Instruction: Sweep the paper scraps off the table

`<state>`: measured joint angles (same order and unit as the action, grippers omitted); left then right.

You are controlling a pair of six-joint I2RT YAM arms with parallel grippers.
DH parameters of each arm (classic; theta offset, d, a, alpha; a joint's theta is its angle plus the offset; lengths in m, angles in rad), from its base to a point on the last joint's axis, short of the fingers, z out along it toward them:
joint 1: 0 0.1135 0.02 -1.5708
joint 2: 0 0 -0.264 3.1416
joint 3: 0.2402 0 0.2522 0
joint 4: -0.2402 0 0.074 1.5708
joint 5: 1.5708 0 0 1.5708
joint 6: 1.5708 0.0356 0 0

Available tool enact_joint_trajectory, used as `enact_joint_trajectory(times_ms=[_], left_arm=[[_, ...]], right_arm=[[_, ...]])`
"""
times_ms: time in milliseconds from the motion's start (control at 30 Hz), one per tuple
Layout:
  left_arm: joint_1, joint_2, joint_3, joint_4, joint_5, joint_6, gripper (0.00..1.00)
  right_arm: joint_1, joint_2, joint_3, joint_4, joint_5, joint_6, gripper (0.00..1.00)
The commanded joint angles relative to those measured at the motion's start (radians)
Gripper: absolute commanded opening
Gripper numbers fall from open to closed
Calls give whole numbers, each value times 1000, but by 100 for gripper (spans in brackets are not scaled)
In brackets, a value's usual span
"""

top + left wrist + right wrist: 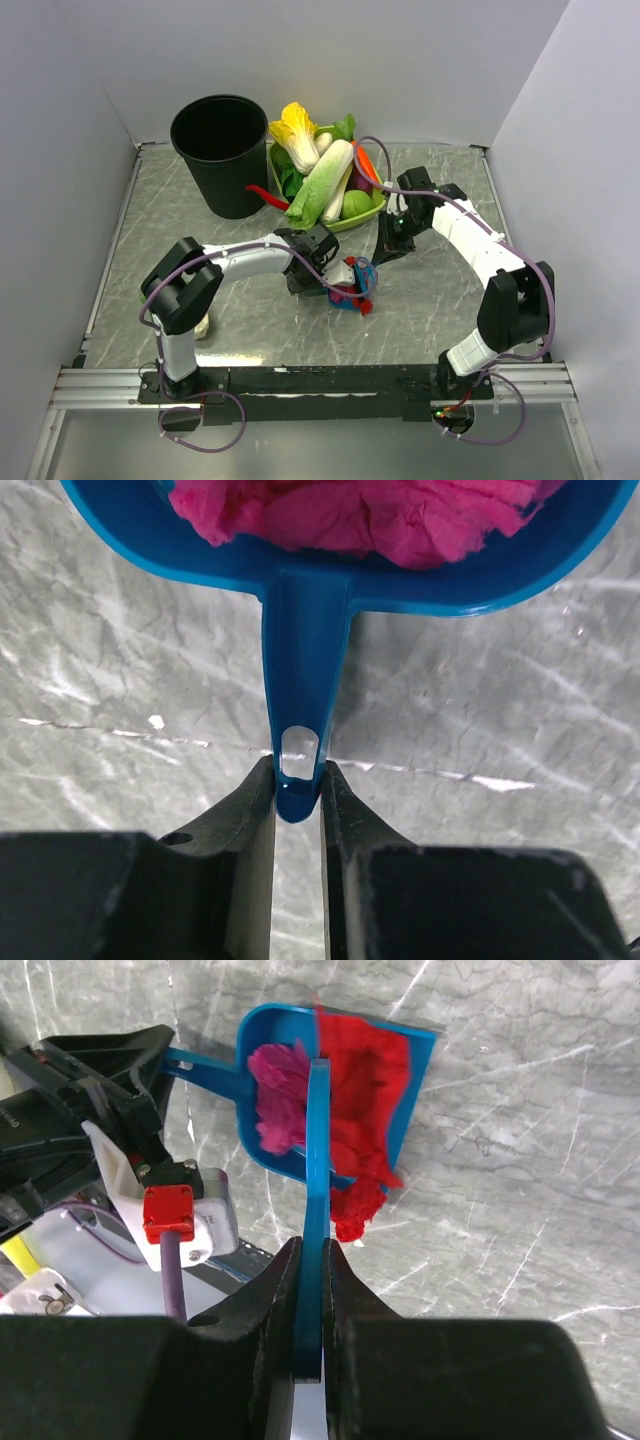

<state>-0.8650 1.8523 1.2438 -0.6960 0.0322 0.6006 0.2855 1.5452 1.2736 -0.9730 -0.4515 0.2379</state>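
Scraps (370,1080) in pan (262,1040), red tail off mouth toward right gripper (310,1260), clamped on tool held over pan; left gripper (298,780) pinches handle (305,660).

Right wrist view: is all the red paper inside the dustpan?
No, a red paper scrap sticks out past the dustpan's edge over the table.
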Motion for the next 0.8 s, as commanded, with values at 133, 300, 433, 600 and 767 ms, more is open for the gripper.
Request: enact_joint_trajectory(times_ms=[133,300,433,600,767], left_arm=[[32,-39,-55,118,92,-64,1],[49,-57,-82,151,104,-81,1],[60,-65,-87,152,97,-82,1],[73,-110,-104,133,55,-61,1],[77,-149,-119,93,18,-22,1]], right_arm=[[3,-92,27,13,-66,-94,0],[-2,-140,56,-15,-49,-147,0],[-17,-188,78,-35,22,-175,0],[-69,-215,55,-33,69,-176,0],[-103,-217,26,-20,200,-181,0]])
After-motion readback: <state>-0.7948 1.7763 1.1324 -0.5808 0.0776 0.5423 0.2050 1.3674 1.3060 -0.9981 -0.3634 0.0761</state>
